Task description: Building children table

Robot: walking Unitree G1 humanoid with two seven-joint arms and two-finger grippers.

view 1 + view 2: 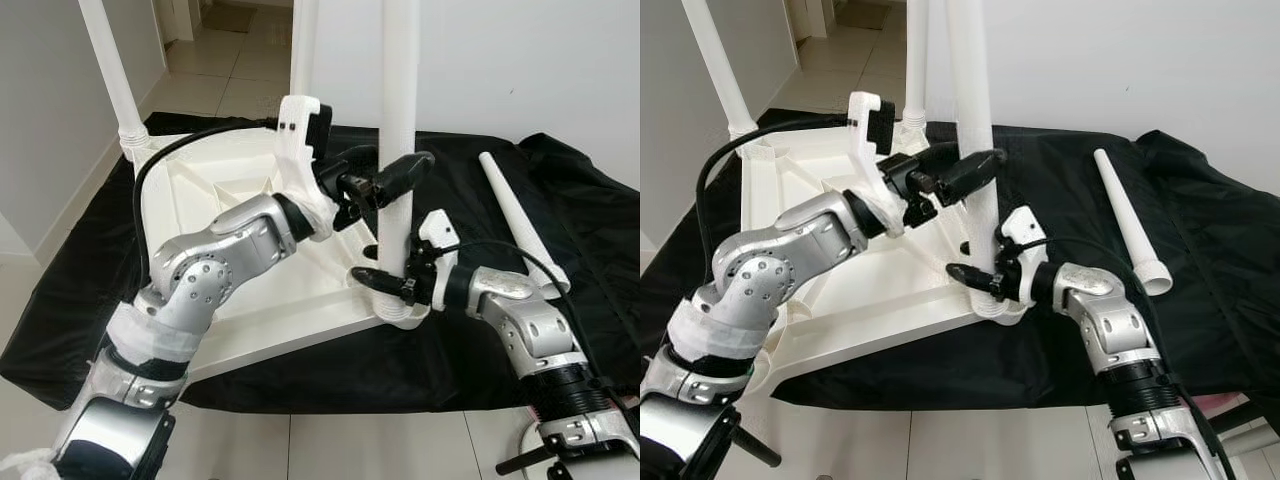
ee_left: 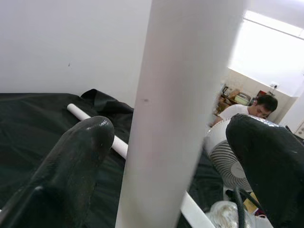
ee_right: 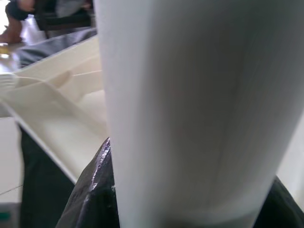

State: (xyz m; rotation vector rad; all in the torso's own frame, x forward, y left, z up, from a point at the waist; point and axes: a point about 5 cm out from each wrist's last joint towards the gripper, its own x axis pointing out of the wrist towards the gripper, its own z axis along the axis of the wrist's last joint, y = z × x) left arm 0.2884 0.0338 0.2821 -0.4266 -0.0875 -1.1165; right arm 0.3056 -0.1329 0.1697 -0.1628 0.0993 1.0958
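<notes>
Upturned white plastic child's tabletop (image 1: 215, 195) lay underside-up on a black cloth sheet (image 1: 90, 280) spread over a table on the pale tiled floor (image 1: 230, 85). At about 10 o'clock a white tapered plastic leg (image 1: 112, 70) stood seated in its far corner socket; another (image 1: 303, 45) rose at 12 o'clock behind. The left gripper (image 1: 378, 182), near centre, straddled the nearest upright white leg (image 1: 399, 110) partway up; in the left wrist view its fingers (image 2: 71, 166) stood either side of the tube with gaps showing, so released rather than clenched. Lower, at 5 o'clock of that leg, the right gripper (image 1: 385, 283) sat at the leg's base by the near corner socket (image 1: 405, 318); fingers pressed close to the tube, but whether clamped I could not tell. At 2 o'clock a loose fourth white leg (image 1: 520, 225) lay flat on the cloth, well apart. Judged: legs hollow, light, stiff, smooth and rather slippery, prone to twisting in the pads; best taken low near the thick end, steadied higher up while pushed into the socket. A person (image 2: 254, 107) sat beyond, past a white fan (image 2: 230, 159).
</notes>
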